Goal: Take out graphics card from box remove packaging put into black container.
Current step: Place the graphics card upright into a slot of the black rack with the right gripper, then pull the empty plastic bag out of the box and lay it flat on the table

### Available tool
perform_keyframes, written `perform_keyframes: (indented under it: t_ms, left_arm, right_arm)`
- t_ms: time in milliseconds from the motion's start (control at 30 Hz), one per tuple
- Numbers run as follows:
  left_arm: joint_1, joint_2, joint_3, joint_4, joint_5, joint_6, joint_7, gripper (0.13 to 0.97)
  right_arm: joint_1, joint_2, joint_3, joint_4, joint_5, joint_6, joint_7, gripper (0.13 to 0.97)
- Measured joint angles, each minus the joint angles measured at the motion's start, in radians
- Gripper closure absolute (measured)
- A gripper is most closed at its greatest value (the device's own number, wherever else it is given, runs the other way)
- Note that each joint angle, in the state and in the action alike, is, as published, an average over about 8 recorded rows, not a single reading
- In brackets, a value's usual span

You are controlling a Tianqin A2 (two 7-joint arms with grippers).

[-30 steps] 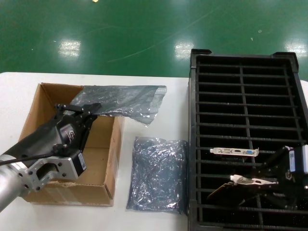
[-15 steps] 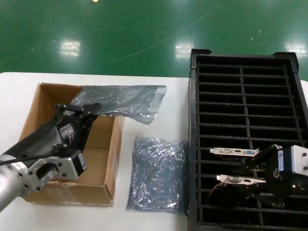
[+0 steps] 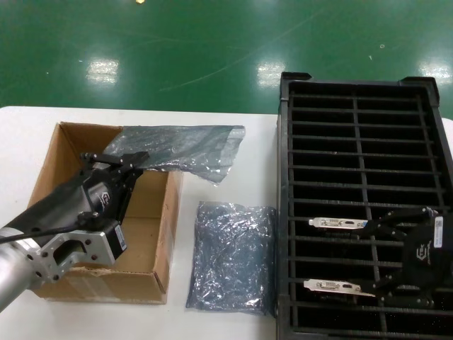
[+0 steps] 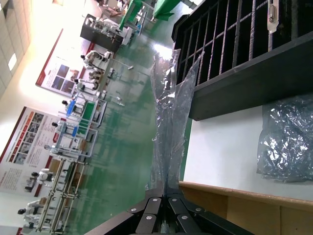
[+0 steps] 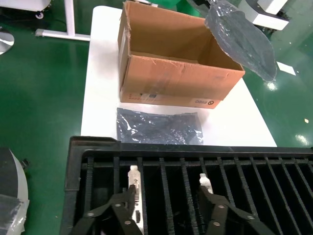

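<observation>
**Second card seated in crate; bag held over box**

The table (image 3: 233, 152) is seen to carry the crate (image 3: 361, 83) on the right and the box (image 3: 152, 280) on the left, apart from each other. The crate is divided by ribs into narrow slots in two columns. The box stands open on the table, and no contents can be made out inside it.

The left arm is positioned over the box. The left gripper (image 3: 117, 159) is pinched closed on one edge of a bag (image 3: 180, 149), which is held up across the box's far right corner and hangs out past it over the table. In the left wrist view the bag (image 4: 168, 122) is seen clamped between the meeting fingertips.

A second bag (image 3: 233, 255) lies flat and crumpled on the table between box and crate.

The right gripper (image 3: 379, 258) is held inside the crate's near slots with its fingers spread; nothing is gripped.

Two cards are seated on edge in the left column: one card (image 3: 345, 224) in a farther slot, the other card (image 3: 338, 286) three slots nearer, just beside the right gripper's nearer finger. Only their silver brackets are visible.
</observation>
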Motion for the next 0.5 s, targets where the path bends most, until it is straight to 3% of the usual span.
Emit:
perform_keyframes:
  t_ms: [133,300,500]
  left_arm:
    - [0.0,0.0,0.0,0.0,0.0,0.0,0.0,0.957]
    - [0.0,0.0,0.0,0.0,0.0,0.0,0.0,0.957]
    - [0.0,0.0,0.0,0.0,0.0,0.0,0.0,0.957]
  right_arm:
    - [-0.018,0.006,0.008,0.007,0.007,0.017,0.009,0.688]
    - [-0.04,-0.018,0.027,-0.002,-0.013,0.077,0.042,0.561]
    - [-0.126,-0.109,0.106,-0.038,-0.084,0.261,0.131,0.439]
